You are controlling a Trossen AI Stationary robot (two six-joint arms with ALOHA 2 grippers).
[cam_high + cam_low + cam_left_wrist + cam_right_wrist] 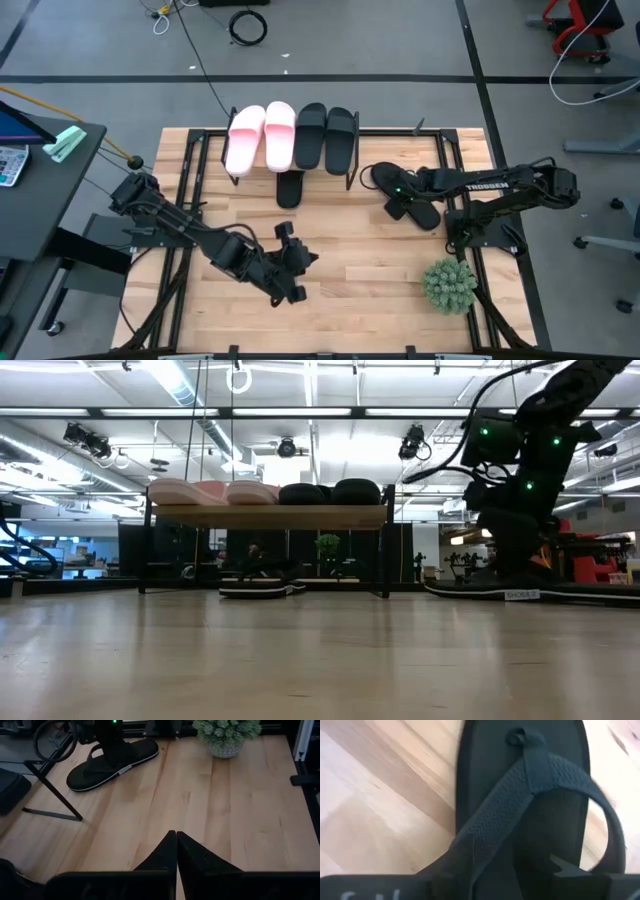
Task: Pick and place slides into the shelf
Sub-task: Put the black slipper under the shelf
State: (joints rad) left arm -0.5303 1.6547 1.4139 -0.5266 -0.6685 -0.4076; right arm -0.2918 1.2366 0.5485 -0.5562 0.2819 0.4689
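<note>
The right gripper (392, 187) is down over a black flip-flop (412, 205) that lies flat on the table (350, 255), to the right of the shelf (290, 150). The right wrist view looks straight onto that flip-flop (530, 810), its woven strap and toe post close in front, and the fingers are partly open. In the low view the right arm (520, 470) comes down onto the flip-flop's thin sole (500, 592).

The left gripper (297, 262) is clenched with nothing in it, its 2 fingers (167, 852) pressed together over bare wood near the front middle of the table, well apart from the shelf.

On the shelf's top board sit 4 slides side by side: 2 pink slides (258, 137) on the left and 2 black slides (325, 137) on the right. A second black flip-flop (290, 187) lies on the table with its toe end under the shelf's front edge.

A small potted plant (448, 285) stands near the table's front right corner.
</note>
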